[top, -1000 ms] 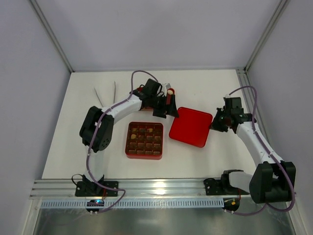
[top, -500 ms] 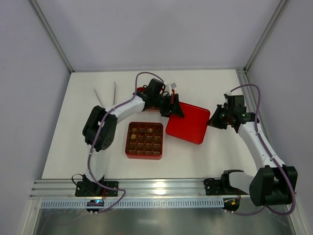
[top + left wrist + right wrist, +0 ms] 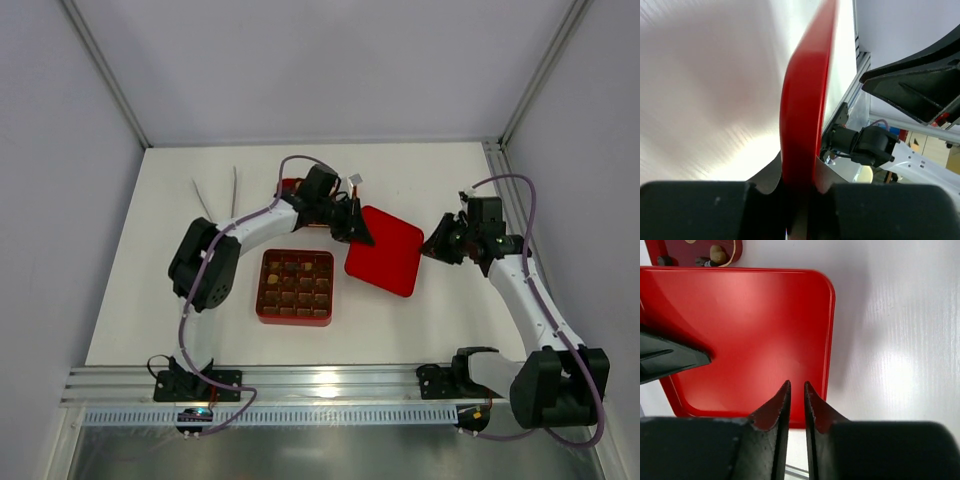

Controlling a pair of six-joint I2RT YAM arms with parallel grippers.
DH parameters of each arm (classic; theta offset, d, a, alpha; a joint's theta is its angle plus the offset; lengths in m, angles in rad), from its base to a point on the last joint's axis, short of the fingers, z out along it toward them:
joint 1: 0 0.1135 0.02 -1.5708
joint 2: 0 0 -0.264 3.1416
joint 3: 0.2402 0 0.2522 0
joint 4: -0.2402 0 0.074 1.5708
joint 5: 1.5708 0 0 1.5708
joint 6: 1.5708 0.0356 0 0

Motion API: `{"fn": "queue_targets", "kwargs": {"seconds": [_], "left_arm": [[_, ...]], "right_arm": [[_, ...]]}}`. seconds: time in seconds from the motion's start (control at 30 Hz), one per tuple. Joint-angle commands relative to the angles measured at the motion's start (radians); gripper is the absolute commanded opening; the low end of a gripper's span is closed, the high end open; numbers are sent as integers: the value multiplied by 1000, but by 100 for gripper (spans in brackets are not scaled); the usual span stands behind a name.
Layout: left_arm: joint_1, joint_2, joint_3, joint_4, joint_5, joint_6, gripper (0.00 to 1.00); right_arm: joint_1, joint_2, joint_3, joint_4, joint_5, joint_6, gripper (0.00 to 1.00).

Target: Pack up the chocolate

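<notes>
The flat red lid point(image 3: 386, 252) lies tilted right of the red grid box point(image 3: 296, 287). My left gripper point(image 3: 358, 229) is shut on the lid's back-left edge; in the left wrist view the lid point(image 3: 805, 100) runs edge-on between the fingers of the left gripper point(image 3: 799, 182). My right gripper point(image 3: 438, 243) hovers at the lid's right edge, its jaws a narrow gap apart with nothing between them. In the right wrist view the right gripper point(image 3: 796, 385) stands over the lid point(image 3: 750, 325). Chocolate point(image 3: 272, 281) sits in several box compartments. More chocolate point(image 3: 716, 252) lies on a small dark-red dish.
The small dark-red dish point(image 3: 290, 186) stands behind the left arm at the back. Two thin sticks point(image 3: 215, 192) lie at the back left. A metal rail point(image 3: 320, 381) runs along the near edge. Frame posts rise at the back corners.
My left gripper has shut on the lid's edge. My right gripper has parted its jaws and let go of the lid's right edge. The lid shifted slightly left.
</notes>
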Motion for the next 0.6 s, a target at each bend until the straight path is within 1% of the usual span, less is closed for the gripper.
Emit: {"fn": "queue_targets", "kwargs": {"seconds": [0.0,0.03,0.07,0.13,0.17,0.2,0.23,0.27,0.3,0.33,0.37,0.4,0.43,0.47,0.5,0.53,0.57], "left_arm": [[-1,-73,45,3,30,-47,0],[1,-76,53,-8,27,-50,0],[4,-75,62,-24,18,-56,0],[24,-70,103,-97,11,-67,0],[36,-64,116,-122,11,-76,0],[48,-61,126,-136,22,-105,0],[77,-59,143,-160,30,-121,0],[93,-56,151,-175,36,-134,0],[107,-52,165,-191,57,-171,0],[136,-50,165,-205,76,-191,0],[148,-52,160,-203,90,-216,0],[160,-55,150,-208,102,-234,0],[182,-58,145,-211,119,-257,0],[194,-61,140,-232,122,-260,0],[212,-62,125,-235,128,-269,0],[219,-70,117,-235,143,-294,0],[223,-76,111,-235,149,-299,0]], "right_arm": [[5,-46,-1,47,21,-30,25],[8,-50,-5,47,46,-38,31],[11,-55,-2,47,54,-50,42],[83,-99,12,41,112,-94,54],[129,-119,34,38,235,-111,64],[185,-141,48,35,299,-119,68],[303,-159,67,29,363,-148,70],[350,-168,94,32,440,-160,72],[406,-174,104,42,471,-174,73],[499,-190,113,53,506,-195,73],[561,-199,116,68,532,-246,74],[615,-207,117,96,602,-274,75],[666,-214,119,104,638,-303,75],[771,-214,128,113,672,-353,76],[813,-207,134,122,749,-382,77],[911,-188,139,130,785,-445,77],[948,-172,142,137,834,-459,77]]}}
